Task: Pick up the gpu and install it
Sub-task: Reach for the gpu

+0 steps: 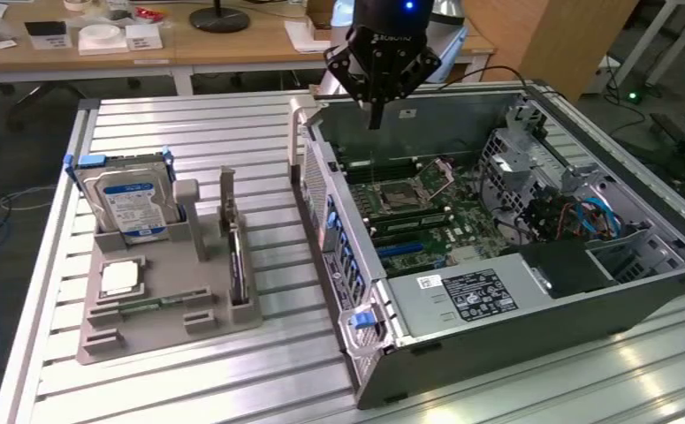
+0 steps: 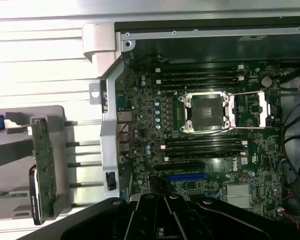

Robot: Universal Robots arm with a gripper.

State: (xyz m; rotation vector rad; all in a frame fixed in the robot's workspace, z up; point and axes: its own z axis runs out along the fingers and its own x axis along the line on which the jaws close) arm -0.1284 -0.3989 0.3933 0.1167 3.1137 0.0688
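The gpu (image 1: 237, 263) is a thin dark card standing on edge in a slot of the grey holder (image 1: 159, 322), to the exterior view's left of the open computer case (image 1: 554, 309). In the wrist view the gpu (image 2: 41, 170) shows its green board edge and metal end. My gripper (image 1: 374, 119) hangs above the case's far wall, well away from the card, its fingers shut together with nothing between them. Below it lies the motherboard (image 2: 210, 145) with a blue slot (image 2: 186, 176) and an open processor socket (image 2: 206, 112).
A blue-labelled hard drive (image 1: 136, 199) stands upright in the holder, and a small square processor chip (image 1: 120, 278) lies flat in front of it. Cables and a drive cage (image 1: 554, 194) crowd the case's right side. A cluttered wooden desk (image 1: 141, 44) runs behind the slatted metal table (image 1: 201, 132).
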